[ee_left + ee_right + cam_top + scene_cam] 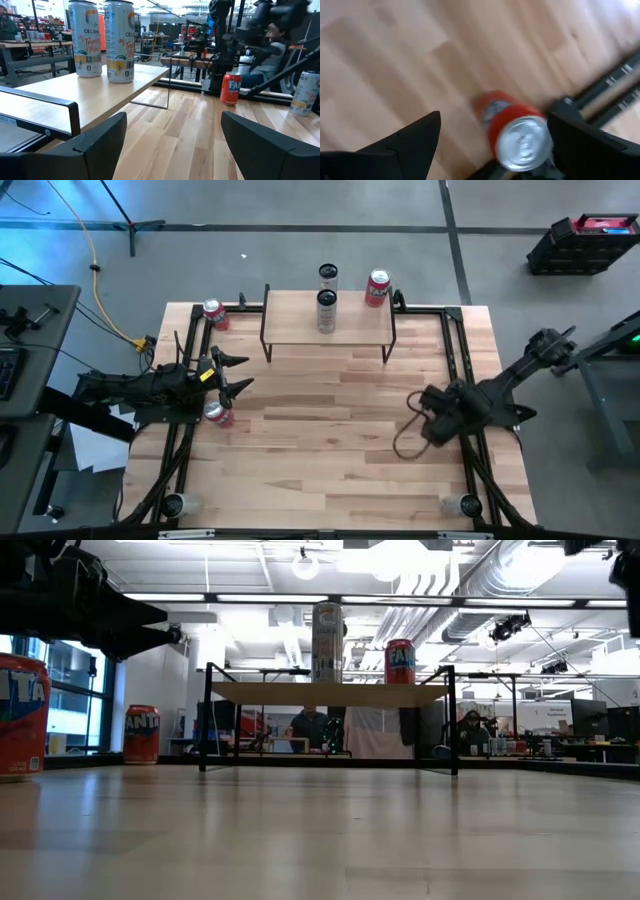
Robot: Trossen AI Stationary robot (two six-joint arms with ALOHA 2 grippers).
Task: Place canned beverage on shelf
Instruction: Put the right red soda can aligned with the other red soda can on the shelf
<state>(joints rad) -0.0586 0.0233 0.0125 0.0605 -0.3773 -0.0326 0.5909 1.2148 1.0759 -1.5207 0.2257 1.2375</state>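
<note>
The shelf (350, 330) stands at the table's far middle on its thin black legs. Two tall Celsius cans (119, 42) and a red can (377, 288) stand upright on its top. My left gripper (238, 373) is open and empty above the table's left part, beside a red can (216, 413) that stands on the table. Another red can (215, 313) stands at the far left. My right gripper (495, 120) is open and points down over a red can (515, 130) that stands on the table between its fingers, close to one of them. In the high view the right arm (450, 410) hides this can.
A black metal frame (455, 340) runs along the table's edges. A loop of cable (405, 442) lies by the right arm. A tall can (305, 92) stands near the table's right side. People sit at desks in the room beyond the table (312, 730).
</note>
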